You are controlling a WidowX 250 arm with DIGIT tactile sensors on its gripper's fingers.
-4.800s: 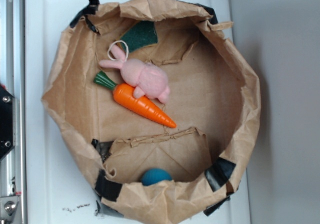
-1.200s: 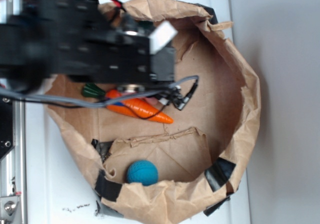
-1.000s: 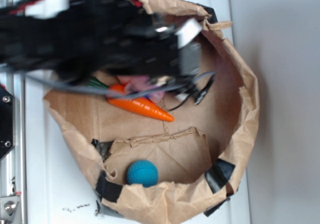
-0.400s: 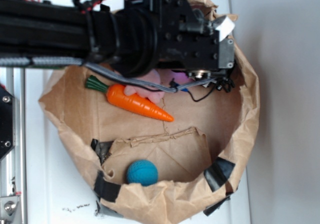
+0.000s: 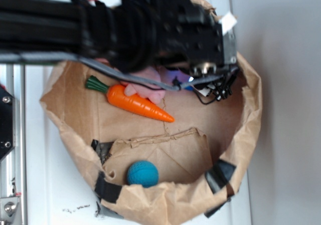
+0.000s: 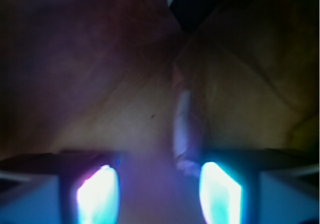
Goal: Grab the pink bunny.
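- Gripper [image 6: 159, 194] state: in the wrist view two glowing fingers [image 6: 97, 194] stand apart at the bottom of the frame, with only the bag's brown paper between them.
- From the exterior view the black arm [image 5: 110, 27] covers the upper part of the paper bag [image 5: 251, 109], and the gripper's tips are hidden under it.
- Pink bunny [image 5: 148, 82] lies in the upper half of the bag, mostly hidden beneath the arm; only a patch of pink plush shows just below the arm's body.
- Orange carrot [image 5: 138, 102] lies just beside the bunny's lower edge, apparently touching it, its green top toward the bag's left wall and its tip toward the middle.
- Blue ball [image 5: 142, 173] rests near the bag's bottom edge, well apart from the carrot and bunny, on a folded paper flap.
- Loose wires [image 5: 213, 90] hang from the arm near the bag's right wall.
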